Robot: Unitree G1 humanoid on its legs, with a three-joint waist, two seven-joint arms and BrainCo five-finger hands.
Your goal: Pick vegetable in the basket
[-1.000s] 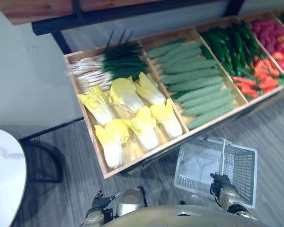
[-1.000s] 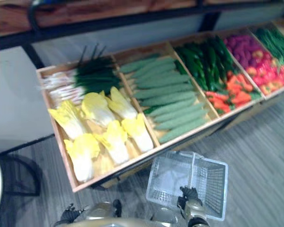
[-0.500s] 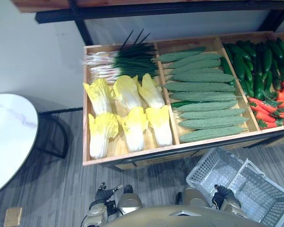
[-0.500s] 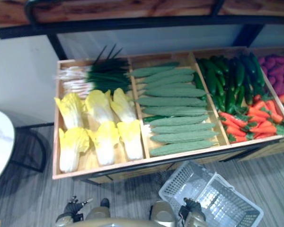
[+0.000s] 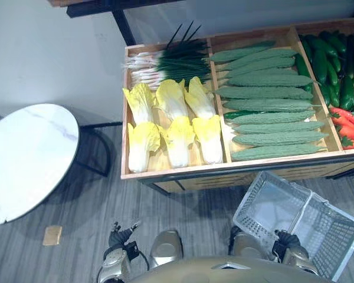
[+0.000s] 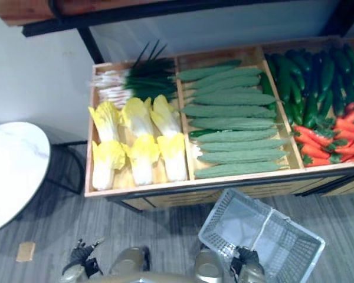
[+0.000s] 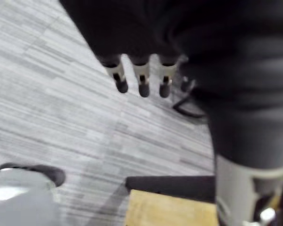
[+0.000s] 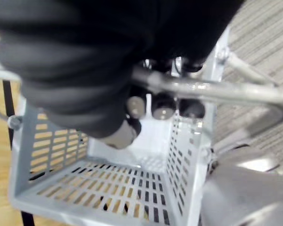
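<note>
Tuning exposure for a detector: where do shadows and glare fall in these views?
Left eye view: the round table casts a shadow on the floor toward the crate, and a dark band lies under the crate's front. Right wrist view: bright glints on the basket handle in the right hand's grip. Left wrist view: no glare on the floor under the open left hand.

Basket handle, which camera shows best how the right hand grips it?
The right wrist view: up close, the right hand curls its fingers round the handle. Both eye views show the white basket from above, the handle a thin bar under the hand.
</note>
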